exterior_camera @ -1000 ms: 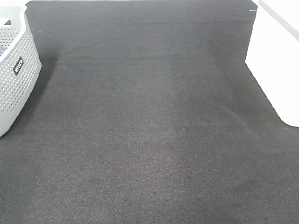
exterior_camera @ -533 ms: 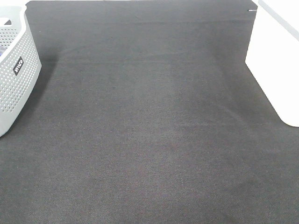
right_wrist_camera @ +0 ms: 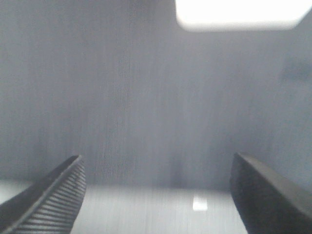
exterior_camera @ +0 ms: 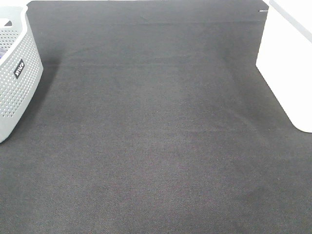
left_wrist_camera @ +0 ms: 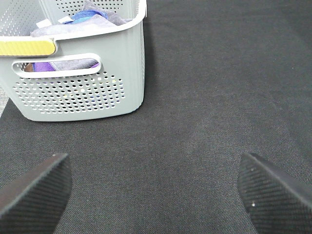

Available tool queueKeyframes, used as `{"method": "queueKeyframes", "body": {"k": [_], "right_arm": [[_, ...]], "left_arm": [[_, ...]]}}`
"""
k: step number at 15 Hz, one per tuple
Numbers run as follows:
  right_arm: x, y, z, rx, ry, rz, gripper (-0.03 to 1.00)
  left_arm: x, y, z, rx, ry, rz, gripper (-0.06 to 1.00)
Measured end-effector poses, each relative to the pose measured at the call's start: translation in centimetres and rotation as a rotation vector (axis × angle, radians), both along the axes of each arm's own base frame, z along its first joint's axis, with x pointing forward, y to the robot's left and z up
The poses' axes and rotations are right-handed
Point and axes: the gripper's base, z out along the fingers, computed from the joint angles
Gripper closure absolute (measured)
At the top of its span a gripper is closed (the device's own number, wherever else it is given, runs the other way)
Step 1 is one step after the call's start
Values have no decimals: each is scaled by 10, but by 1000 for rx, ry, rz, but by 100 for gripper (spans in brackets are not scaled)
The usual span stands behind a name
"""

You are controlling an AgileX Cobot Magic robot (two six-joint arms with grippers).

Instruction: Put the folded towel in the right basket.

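Nothing on the worktop (exterior_camera: pixel 161 146) has shifted since a second ago; in the high view the dark mat, the grey basket at nine o'clock and the white basket at three o'clock sit just as they did, and neither arm has entered that view.

Nearest to me, the left tool (left_wrist_camera: pixel 153 187) hangs over bare mat with its two pads spread wide apart and nothing between them. Beyond it, toward eleven o'clock in the wrist picture, stands the grey perforated basket (left_wrist_camera: pixel 83 92), holding purple and blue cloth (left_wrist_camera: pixel 87 17). I cannot tell whether any of that is the folded towel.

The right tool (right_wrist_camera: pixel 156 192) is likewise spread wide and empty. Its picture is blurred; ahead of it I make out only a grey surface and a bright white shape (right_wrist_camera: pixel 239 12) at the far edge, which may be the white basket (exterior_camera: pixel 287 73).

The folded towel itself I cannot find on the open mat in any picture. My judgement: if it lies among the cloth in the grey basket, the left arm is the nearer one, and the carry then runs across the mat from nine toward three o'clock.
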Motion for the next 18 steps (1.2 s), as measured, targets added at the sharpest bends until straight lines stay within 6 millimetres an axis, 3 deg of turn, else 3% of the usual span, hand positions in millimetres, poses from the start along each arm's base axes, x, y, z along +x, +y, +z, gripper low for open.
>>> {"method": "queueKeyframes", "body": {"k": [3, 13, 18], "right_arm": [[-14, 1, -4, -10, -145, 0, 20], [-15, 1, -4, 3, -153, -7, 20], [-15, 0, -4, 10, -151, 72, 20]], "left_arm": [[0, 0, 0, 0, 0, 0, 7], [0, 0, 0, 0, 0, 0, 7], [0, 0, 0, 0, 0, 0, 7]]}}
